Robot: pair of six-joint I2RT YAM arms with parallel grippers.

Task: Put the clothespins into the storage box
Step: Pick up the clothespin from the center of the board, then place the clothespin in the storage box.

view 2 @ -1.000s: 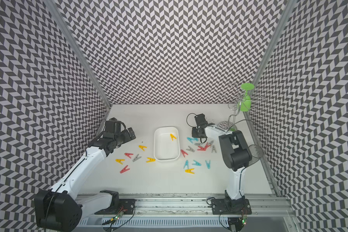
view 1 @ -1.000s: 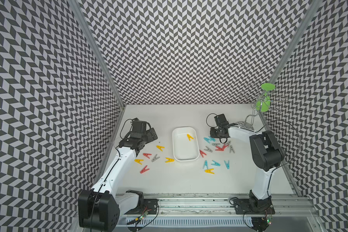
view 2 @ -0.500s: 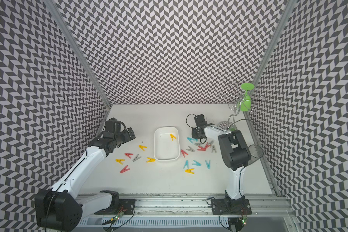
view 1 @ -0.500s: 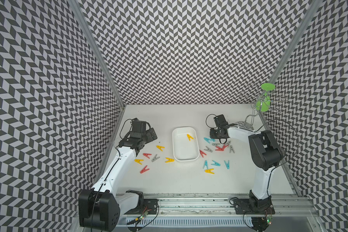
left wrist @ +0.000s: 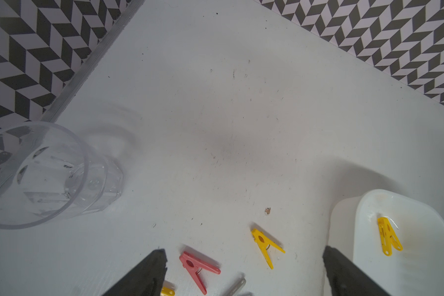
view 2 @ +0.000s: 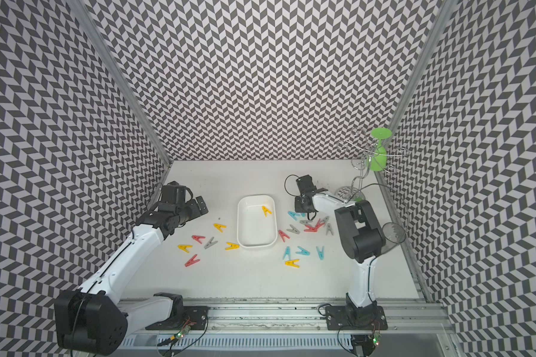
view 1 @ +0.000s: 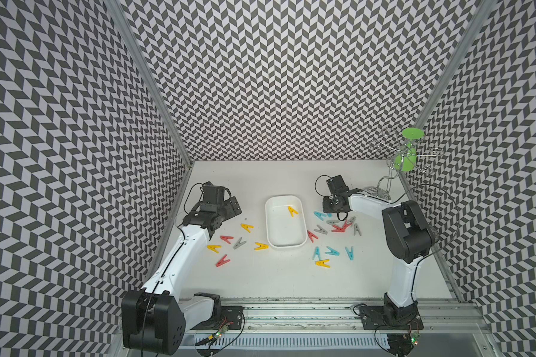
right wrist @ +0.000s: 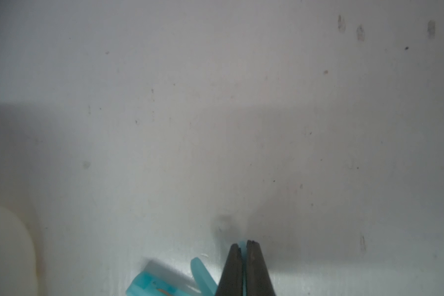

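The right end effector (right wrist: 242, 246) is pressed together on a light blue clothespin (right wrist: 201, 271), pinching a thin part of it at the very fingertips, low over the bench (right wrist: 215, 115). Whether the peg has left the surface cannot be told. In a top view this end effector (view 1: 333, 206) sits at 2 o'clock of the storage box (view 1: 267, 222), just beside its rim. The box holds one yellow clothespin (view 1: 292, 211) toward its 1 o'clock corner. The step in hand is judged to be the lift after the pinch. Raise the peg vertically until it clears the neighbouring pegs and the rim, since a fingertip hold may let it swivel. Then travel toward 8 o'clock and release low over the box floor, away from the wall, so that it does not bounce out. The left end effector (left wrist: 244, 251) is spread wide and holds nothing, hovering over the loose clothespins (view 1: 226, 238) at 8 to 9 o'clock of the box. Only the right wrist view shows the pinch, which the wrist body hides in both top views. The left wrist and top right views each show a clear cup (left wrist: 36, 174) on the bench, and only the top views show the scatter at 3 to 5 o'clock.
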